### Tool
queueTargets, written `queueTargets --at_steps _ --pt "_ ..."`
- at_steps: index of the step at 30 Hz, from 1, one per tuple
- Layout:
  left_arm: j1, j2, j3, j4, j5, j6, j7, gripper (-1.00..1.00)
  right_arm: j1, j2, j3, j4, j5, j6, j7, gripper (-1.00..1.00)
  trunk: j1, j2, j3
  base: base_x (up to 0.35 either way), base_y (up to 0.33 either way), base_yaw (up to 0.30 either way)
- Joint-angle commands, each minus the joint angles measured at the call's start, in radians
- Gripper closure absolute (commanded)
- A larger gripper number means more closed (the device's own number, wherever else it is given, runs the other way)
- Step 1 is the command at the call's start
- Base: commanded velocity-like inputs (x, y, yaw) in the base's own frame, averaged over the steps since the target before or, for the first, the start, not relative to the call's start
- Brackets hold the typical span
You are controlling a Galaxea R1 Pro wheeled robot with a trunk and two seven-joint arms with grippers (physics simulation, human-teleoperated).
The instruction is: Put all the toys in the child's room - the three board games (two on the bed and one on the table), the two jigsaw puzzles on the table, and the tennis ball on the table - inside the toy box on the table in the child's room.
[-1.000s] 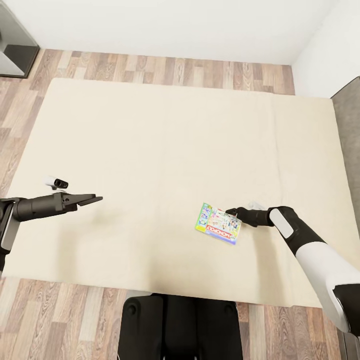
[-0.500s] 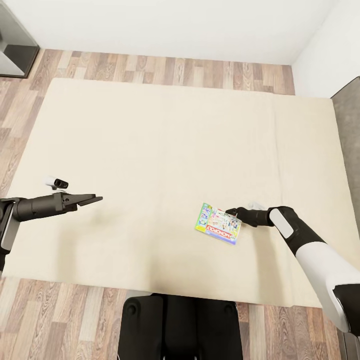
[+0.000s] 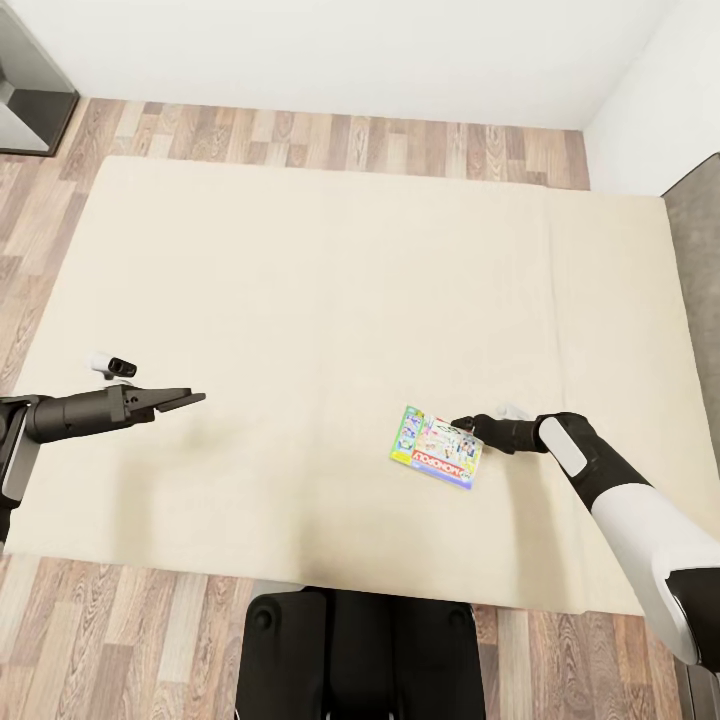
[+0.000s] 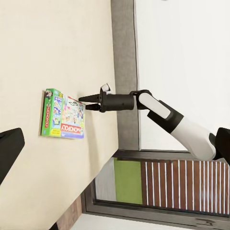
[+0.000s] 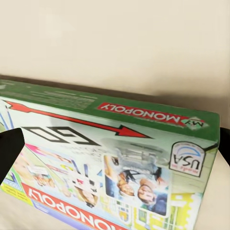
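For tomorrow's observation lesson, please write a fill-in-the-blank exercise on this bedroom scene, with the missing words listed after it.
1. The board game box lies flat on the beige ____.
2. The red word printed on the box is ____.
3. The gripper nearest the box is the robot's ____ one.
4. The left gripper hovers over the mattress, holding ____.

Missing words: mattress; MONOPOLY; right; nothing

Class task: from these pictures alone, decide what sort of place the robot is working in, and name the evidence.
Probably a bedroom. A wide beige mattress lies low over a wood-plank floor against white walls, and a Monopoly board game box lies on it, which suggests a child's room.
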Motion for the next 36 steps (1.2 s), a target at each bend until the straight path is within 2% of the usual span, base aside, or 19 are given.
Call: queueTargets --at_steps 1,36 --pt "0.0 0.0 0.0 0.0 -0.001 0.011 -0.004 -1.0 -0.001 -0.001 0.004 0.0 0.004 0.001 0.005 -1.0 0.001 -0.002 -0.001 0.0 0.0 0.0" --pt "0.0 0.0 -0.002 0.0 -0.005 0.011 -0.004 -1.0 -0.001 -0.001 0.003 0.0 0.004 -0.002 0.006 -1.0 0.001 -0.002 0.001 0.0 0.015 -0.008"
